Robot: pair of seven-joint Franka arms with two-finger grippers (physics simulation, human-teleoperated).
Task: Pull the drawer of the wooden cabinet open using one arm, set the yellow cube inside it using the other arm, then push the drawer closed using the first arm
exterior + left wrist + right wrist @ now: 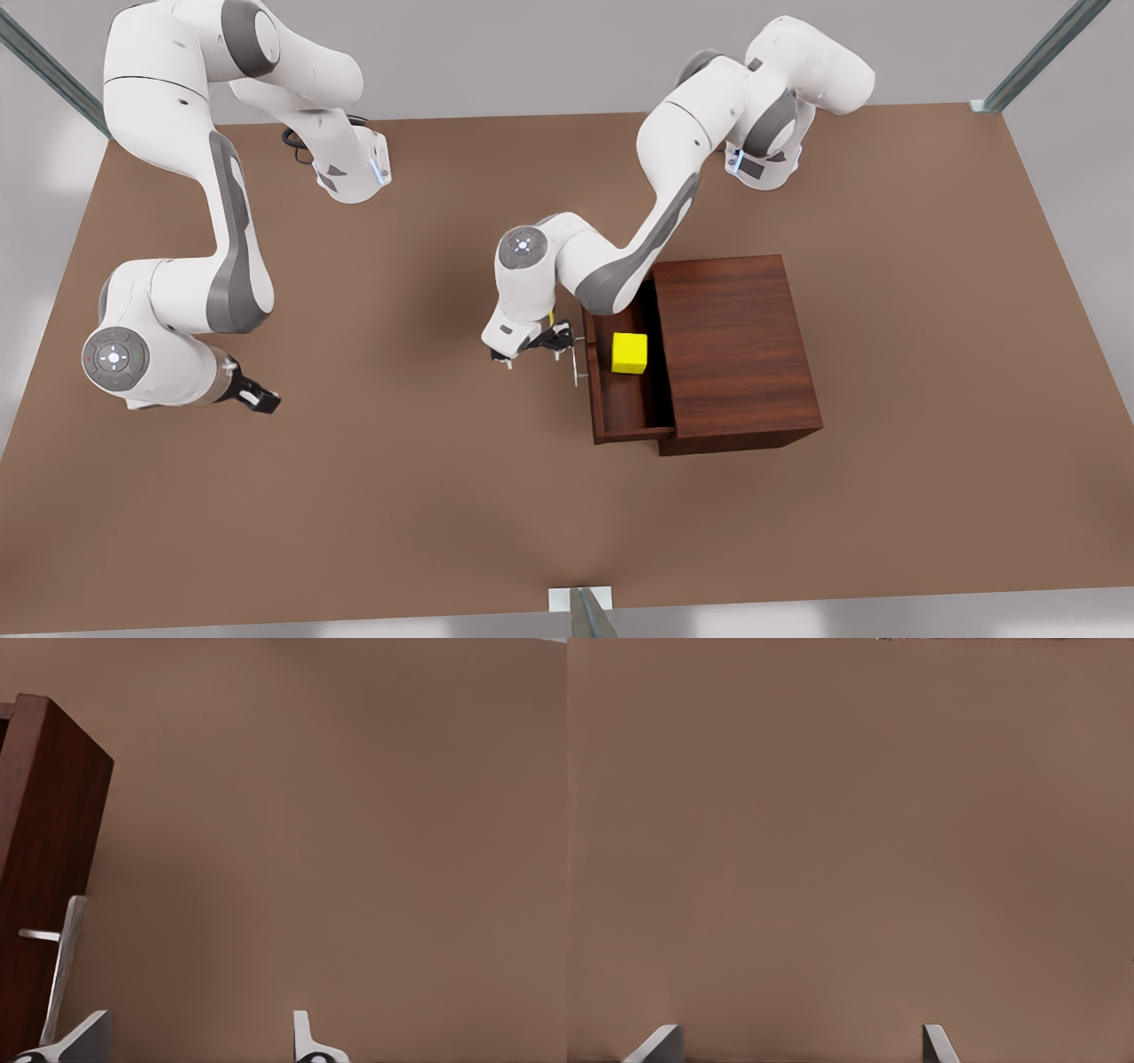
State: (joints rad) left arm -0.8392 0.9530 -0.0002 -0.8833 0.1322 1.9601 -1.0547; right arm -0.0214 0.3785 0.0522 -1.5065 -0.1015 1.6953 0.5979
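Your yellow cube (629,353) already sits in the open drawer (620,403); the left hand (532,351), fingers spread, waits just beside the handle (577,361); the drawer looks rigid, so push its flat front; the right hand (257,395), spread, idles over the worktop (399,496).

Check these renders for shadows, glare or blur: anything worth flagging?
Front view: even, soft light; a faint shadow on the table under the arm by the cabinet, no glare; the cube in the open drawer reads clearly. Left wrist view: a dim shadow beside the drawer front and handle. Right wrist view: flat brown table, no shadow.
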